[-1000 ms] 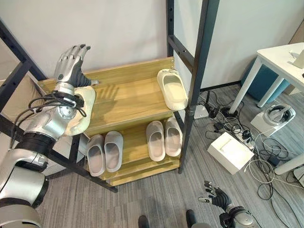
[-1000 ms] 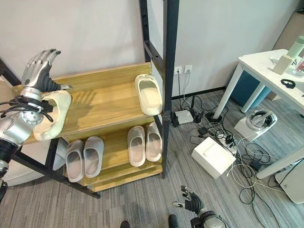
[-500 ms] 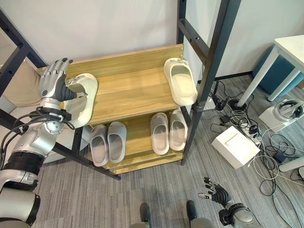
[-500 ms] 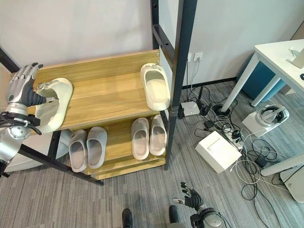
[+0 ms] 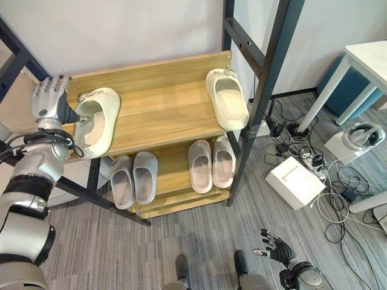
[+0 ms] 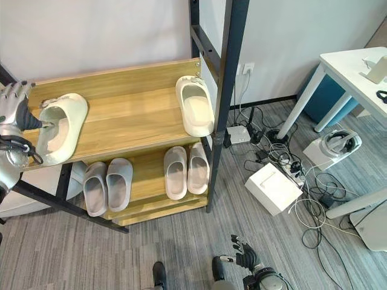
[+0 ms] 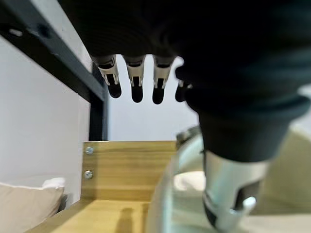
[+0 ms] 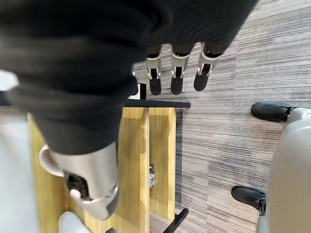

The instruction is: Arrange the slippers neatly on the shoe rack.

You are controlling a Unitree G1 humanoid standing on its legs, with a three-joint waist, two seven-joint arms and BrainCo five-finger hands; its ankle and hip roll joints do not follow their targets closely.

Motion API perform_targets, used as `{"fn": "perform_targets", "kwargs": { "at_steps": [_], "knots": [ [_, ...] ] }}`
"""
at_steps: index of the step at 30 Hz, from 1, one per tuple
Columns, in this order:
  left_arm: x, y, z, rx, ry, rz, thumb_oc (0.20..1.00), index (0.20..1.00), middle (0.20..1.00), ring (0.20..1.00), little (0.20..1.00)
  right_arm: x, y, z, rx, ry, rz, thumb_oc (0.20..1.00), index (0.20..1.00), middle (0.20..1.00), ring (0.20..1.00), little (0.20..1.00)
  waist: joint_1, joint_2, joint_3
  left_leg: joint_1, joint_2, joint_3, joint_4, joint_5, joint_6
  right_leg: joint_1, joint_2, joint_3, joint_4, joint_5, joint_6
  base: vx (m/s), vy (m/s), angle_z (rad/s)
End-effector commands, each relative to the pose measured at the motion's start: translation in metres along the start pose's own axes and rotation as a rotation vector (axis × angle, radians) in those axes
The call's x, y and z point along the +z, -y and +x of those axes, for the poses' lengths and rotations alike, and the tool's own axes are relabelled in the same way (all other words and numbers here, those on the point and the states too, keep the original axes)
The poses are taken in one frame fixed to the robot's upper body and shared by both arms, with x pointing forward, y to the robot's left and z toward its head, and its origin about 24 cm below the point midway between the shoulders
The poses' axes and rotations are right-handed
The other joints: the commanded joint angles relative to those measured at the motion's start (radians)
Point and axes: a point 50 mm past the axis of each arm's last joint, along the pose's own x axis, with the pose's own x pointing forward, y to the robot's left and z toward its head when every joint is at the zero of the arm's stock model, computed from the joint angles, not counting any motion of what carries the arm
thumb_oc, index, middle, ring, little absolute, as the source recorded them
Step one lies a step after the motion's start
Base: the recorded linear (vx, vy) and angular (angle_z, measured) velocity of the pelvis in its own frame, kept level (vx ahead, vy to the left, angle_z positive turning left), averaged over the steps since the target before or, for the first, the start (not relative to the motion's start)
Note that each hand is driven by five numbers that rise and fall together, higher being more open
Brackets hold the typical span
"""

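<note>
Right hand (image 5: 275,249): hung low over the grey carpet (image 5: 199,241) in front of the shoe rack, fingers (image 8: 176,80) straight and released, holding nothing.
Lower shelf (image 5: 172,202): carried two grey pairs side by side; the left grey pair (image 5: 128,179) sat toward the left end, the right grey pair (image 5: 211,164) toward the right end, with a bare strip of wood between them.
Front edge, upper shelf (image 5: 163,142): ran clear between the two cream slippers; the middle of the board was open wood from front edge to back rail.
Left cream slipper (image 5: 95,119): lay at the left end of the upper shelf, toe toward the front left corner, its outer side at or just over the left edge.
Left hand (image 5: 49,101): was at the left end of the upper shelf, beside the heel of the left cream slipper; fingers (image 7: 137,82) were straight and released, and the thumb (image 7: 232,194) reached down to the slipper's rim without closing on it.
Right cream slipper (image 5: 227,98): lay at the right end of the upper shelf, lengthwise front to back, just beside the black right post (image 5: 266,90), toe near the front edge.
Back rail (image 5: 151,67): a low wooden lip closed the rear of the upper shelf, against the white wall.
Room to the right: white box (image 5: 295,186), cables (image 5: 302,154) and a white table (image 5: 363,66) crowded the carpet past the right post.
</note>
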Motion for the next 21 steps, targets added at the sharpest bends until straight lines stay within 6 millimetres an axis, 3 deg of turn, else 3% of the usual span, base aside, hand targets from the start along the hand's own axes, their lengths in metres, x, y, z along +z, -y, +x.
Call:
{"fn": "perform_targets", "kwargs": {
  "at_steps": [1, 2, 3, 4, 11, 14, 15, 16, 18, 21],
  "knots": [
    [-0.007, -0.03, 0.022, 0.077, -0.103, -0.003, 1.0, 1.0, 1.0, 1.0, 1.0, 0.024, 0.005, 0.001, -0.016, 0.125, 0.022, 1.0, 1.0, 1.0, 1.0, 1.0, -0.024, -0.008, -0.002, 0.077, 0.046, 0.0, 0.002, -0.05, -0.053, 0.05, -0.059, -0.014, 0.002, -0.064, 0.11, 0.0, 0.01, -0.11],
    [-0.006, -0.031, 0.024, 0.072, -0.111, -0.002, 1.0, 1.0, 1.0, 1.0, 1.0, 0.023, 0.005, 0.0, -0.016, 0.125, 0.029, 1.0, 1.0, 1.0, 1.0, 1.0, -0.028, -0.009, -0.001, 0.076, 0.047, 0.003, 0.002, -0.05, -0.053, 0.046, -0.059, -0.012, 0.002, -0.062, 0.11, 0.0, 0.012, -0.12],
    [-0.008, -0.028, 0.025, 0.042, -0.136, 0.007, 0.74, 0.74, 0.74, 0.74, 0.74, 0.023, 0.006, 0.0, -0.027, 0.128, 0.045, 1.0, 1.0, 1.0, 1.0, 1.0, -0.035, -0.01, 0.0, 0.075, 0.047, 0.008, 0.002, -0.05, -0.053, 0.043, -0.058, -0.007, 0.002, -0.061, 0.111, 0.0, 0.019, -0.14],
    [-0.011, -0.029, 0.027, 0.018, -0.166, -0.001, 0.2, 0.2, 0.2, 0.2, 0.2, 0.023, 0.006, -0.002, -0.025, 0.125, 0.046, 1.0, 1.0, 1.0, 1.0, 1.0, -0.047, -0.013, 0.002, 0.077, 0.049, 0.016, 0.002, -0.051, -0.053, 0.035, -0.056, 0.003, 0.002, -0.056, 0.113, 0.01, 0.017, -0.1],
    [-0.013, -0.025, 0.026, -0.022, -0.198, -0.015, 0.2, 0.2, 0.2, 0.2, 0.2, 0.023, 0.006, -0.005, -0.014, 0.129, 0.036, 1.0, 1.0, 1.0, 1.0, 1.0, -0.059, -0.02, -0.001, 0.083, 0.051, 0.034, 0.002, -0.056, -0.052, 0.024, -0.054, 0.019, 0.002, -0.052, 0.115, 0.01, 0.009, -0.08],
    [-0.003, -0.021, 0.026, -0.022, -0.163, -0.04, 0.2, 0.2, 0.2, 0.2, 0.2, 0.026, 0.005, -0.004, -0.01, 0.14, 0.037, 1.0, 1.0, 1.0, 1.0, 1.0, -0.058, -0.02, 0.0, 0.086, 0.052, 0.037, 0.002, -0.057, -0.052, 0.025, -0.053, 0.023, 0.002, -0.054, 0.114, 0.0, -0.005, -0.14],
    [0.029, -0.022, 0.031, 0.018, -0.044, -0.06, 0.2, 0.2, 0.2, 0.2, 0.2, 0.026, 0.003, -0.003, -0.006, 0.143, 0.038, 1.0, 1.0, 1.0, 1.0, 1.0, -0.052, -0.018, 0.002, 0.086, 0.052, 0.027, 0.002, -0.055, -0.052, 0.032, -0.054, 0.015, 0.002, -0.06, 0.111, -0.03, -0.054, 0.01],
    [0.084, -0.038, 0.035, 0.116, 0.172, -0.105, 0.2, 0.2, 0.2, 0.2, 0.2, 0.027, 0.006, -0.002, -0.023, 0.143, 0.041, 1.0, 1.0, 1.0, 1.0, 1.0, -0.045, -0.012, 0.009, 0.084, 0.05, 0.014, 0.002, -0.056, -0.051, 0.041, -0.056, 0.003, 0.002, -0.065, 0.108, -0.04, -0.07, 0.11],
    [0.115, -0.048, 0.033, 0.166, 0.279, -0.129, 0.2, 0.2, 0.2, 0.2, 0.2, 0.027, 0.008, -0.001, -0.037, 0.14, 0.041, 1.0, 1.0, 1.0, 1.0, 1.0, -0.045, -0.006, 0.012, 0.084, 0.047, 0.009, 0.002, -0.056, -0.05, 0.046, -0.055, 0.001, 0.002, -0.068, 0.106, -0.03, -0.036, 0.3],
    [0.139, -0.053, 0.035, 0.177, 0.331, -0.136, 0.2, 0.2, 0.2, 0.2, 0.2, 0.029, 0.011, -0.001, -0.046, 0.141, 0.034, 1.0, 1.0, 1.0, 1.0, 1.0, -0.056, 0.001, 0.013, 0.085, 0.048, 0.012, 0.002, -0.055, -0.05, 0.047, -0.053, 0.004, 0.002, -0.068, 0.104, -0.03, -0.021, 0.04]
  ]
}}
